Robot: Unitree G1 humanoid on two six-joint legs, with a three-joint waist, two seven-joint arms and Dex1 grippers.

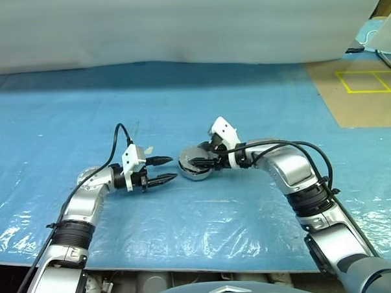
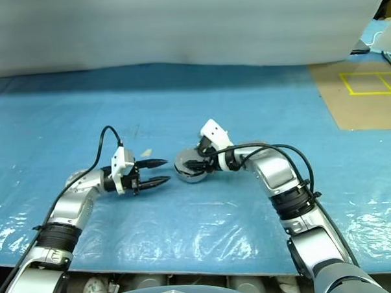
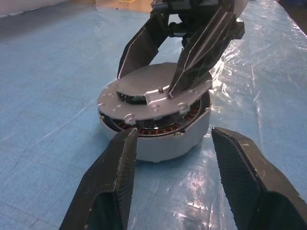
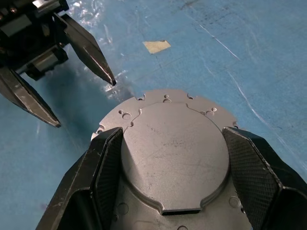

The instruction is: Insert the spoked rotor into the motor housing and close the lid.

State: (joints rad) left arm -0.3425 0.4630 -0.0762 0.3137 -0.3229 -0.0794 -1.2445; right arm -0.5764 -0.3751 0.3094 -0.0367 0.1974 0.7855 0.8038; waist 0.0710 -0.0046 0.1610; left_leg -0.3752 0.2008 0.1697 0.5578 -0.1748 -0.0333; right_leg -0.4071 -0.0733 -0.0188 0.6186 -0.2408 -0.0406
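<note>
The motor housing (image 3: 168,141), a round silver puck with copper windings showing under its rim, stands on the blue sheet at centre. The lid (image 3: 144,88), a flat grey disc, lies tilted on top of it, raised on the side facing my left gripper. My right gripper (image 1: 199,162) reaches in from the right and is shut on the lid (image 4: 175,143), one finger on each side of its raised round face. My left gripper (image 1: 174,168) hovers open just left of the housing, pointing at it, touching nothing. The spoked rotor is hidden.
A blue plastic-covered sheet (image 1: 180,95) covers the table. A white sheet (image 1: 177,24) hangs along the back. Brown floor with yellow tape squares (image 1: 368,80) lies at the back right. A small scrap of tape (image 4: 156,46) lies on the blue sheet beyond the housing.
</note>
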